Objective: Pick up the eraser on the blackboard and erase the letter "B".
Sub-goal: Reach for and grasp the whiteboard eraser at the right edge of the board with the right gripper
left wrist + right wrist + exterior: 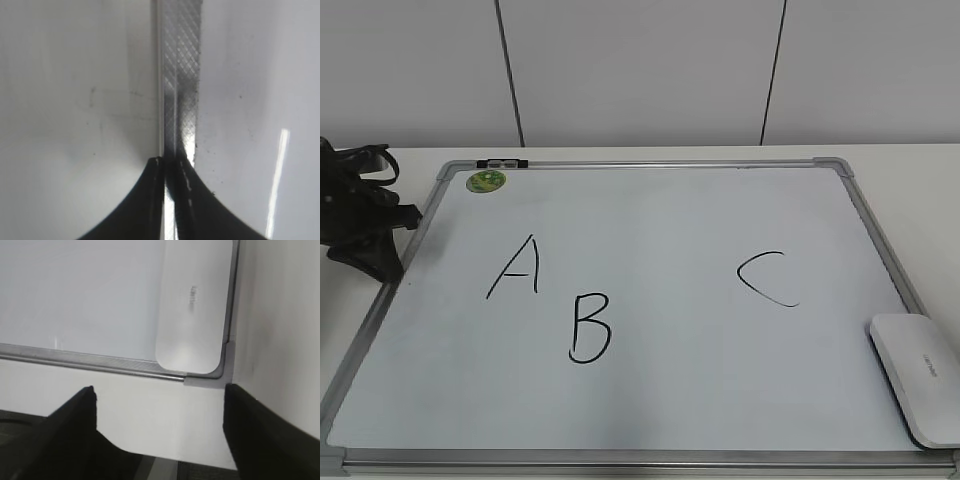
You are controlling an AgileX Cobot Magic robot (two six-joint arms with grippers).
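Observation:
The blackboard (650, 240) is a white board with a grey frame lying flat on the table. The letter "B" (590, 328) is drawn in black near its middle front, right of and a little nearer than an "A". The white eraser (918, 376) lies at the board's front right corner; it also shows in the right wrist view (192, 310). My right gripper (159, 392) is open and empty, over the table just in front of that corner. My left gripper (390, 262) rests at the board's left frame; in the left wrist view (172, 162) its fingers are together over the frame (180, 75).
A black "A" (517, 268) and a "C" (767, 279) are drawn on the board. A small round green sticker (486, 181) sits at its back left corner. The table edge (165, 460) runs close below my right gripper. A white wall stands behind the table.

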